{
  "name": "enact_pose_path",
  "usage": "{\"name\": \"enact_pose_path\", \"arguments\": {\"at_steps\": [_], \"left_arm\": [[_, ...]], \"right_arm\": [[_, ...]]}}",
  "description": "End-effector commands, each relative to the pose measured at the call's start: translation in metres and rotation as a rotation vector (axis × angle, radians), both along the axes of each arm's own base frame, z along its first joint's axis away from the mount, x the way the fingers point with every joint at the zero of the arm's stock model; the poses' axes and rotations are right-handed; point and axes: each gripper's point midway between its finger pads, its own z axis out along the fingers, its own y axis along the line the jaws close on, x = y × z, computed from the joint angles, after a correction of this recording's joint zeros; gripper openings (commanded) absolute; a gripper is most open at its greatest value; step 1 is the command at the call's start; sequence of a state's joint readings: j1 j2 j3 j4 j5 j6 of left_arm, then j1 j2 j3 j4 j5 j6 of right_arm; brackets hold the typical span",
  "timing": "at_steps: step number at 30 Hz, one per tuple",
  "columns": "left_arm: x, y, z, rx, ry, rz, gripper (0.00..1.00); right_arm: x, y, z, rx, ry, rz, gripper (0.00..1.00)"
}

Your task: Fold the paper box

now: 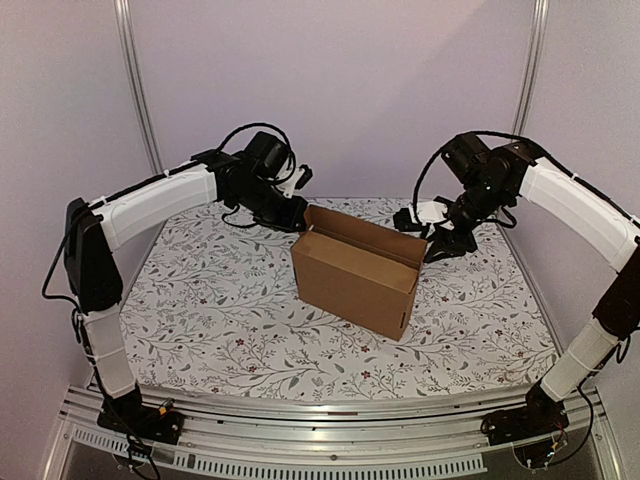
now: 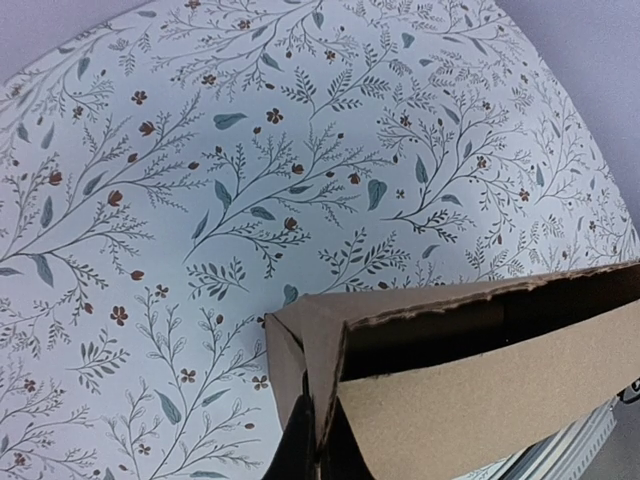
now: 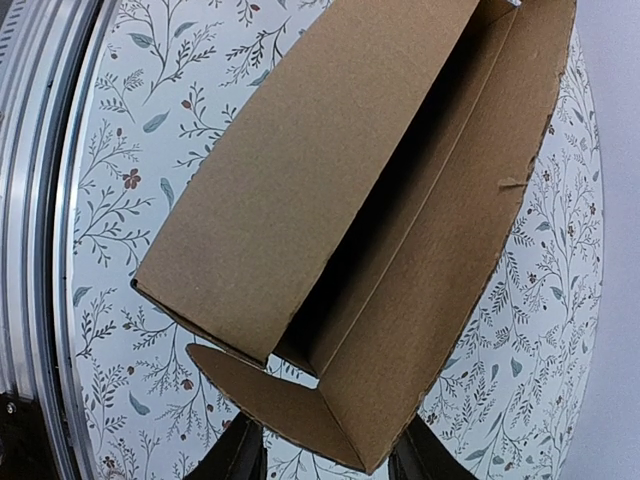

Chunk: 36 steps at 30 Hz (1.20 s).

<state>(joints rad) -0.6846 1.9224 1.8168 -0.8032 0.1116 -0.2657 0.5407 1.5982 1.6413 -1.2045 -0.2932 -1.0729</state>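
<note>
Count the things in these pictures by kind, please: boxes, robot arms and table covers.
Paper box: 1
Robot arms: 2 (left arm, right arm)
Floral tablecloth: 1
Total: 4

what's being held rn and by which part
The left gripper pinches the paper box by a top corner edge; the right gripper is open, holding nothing.

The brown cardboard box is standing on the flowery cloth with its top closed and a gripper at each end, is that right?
Not quite. The paper box stands on the flowery cloth with its top open, not closed, as the top external view shows; the left gripper and right gripper are at its ends.
</note>
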Motion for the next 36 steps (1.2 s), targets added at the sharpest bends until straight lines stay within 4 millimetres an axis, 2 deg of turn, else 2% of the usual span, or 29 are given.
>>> {"name": "enact_pose_path", "arguments": {"at_steps": [1,14,22,30,36], "left_arm": [[-0.025,0.008,-0.025,0.079,0.098,-0.028,0.0],[-0.029,0.011,-0.03,0.08,0.1,-0.024,0.0],[-0.032,0.013,-0.034,0.08,0.096,-0.027,0.0],[-0.032,0.015,-0.033,0.079,0.088,-0.024,0.0],[-0.033,0.017,-0.031,0.079,0.077,-0.019,0.0]], "right_arm": [[-0.002,0.001,-0.005,-0.015,0.009,-0.002,0.41],[-0.009,0.005,-0.008,-0.055,0.0,0.005,0.41],[-0.018,0.007,-0.018,-0.117,-0.045,0.033,0.4],[-0.02,0.008,-0.016,-0.148,-0.077,0.029,0.4],[-0.018,0.002,-0.01,-0.181,-0.105,0.0,0.38]]}}
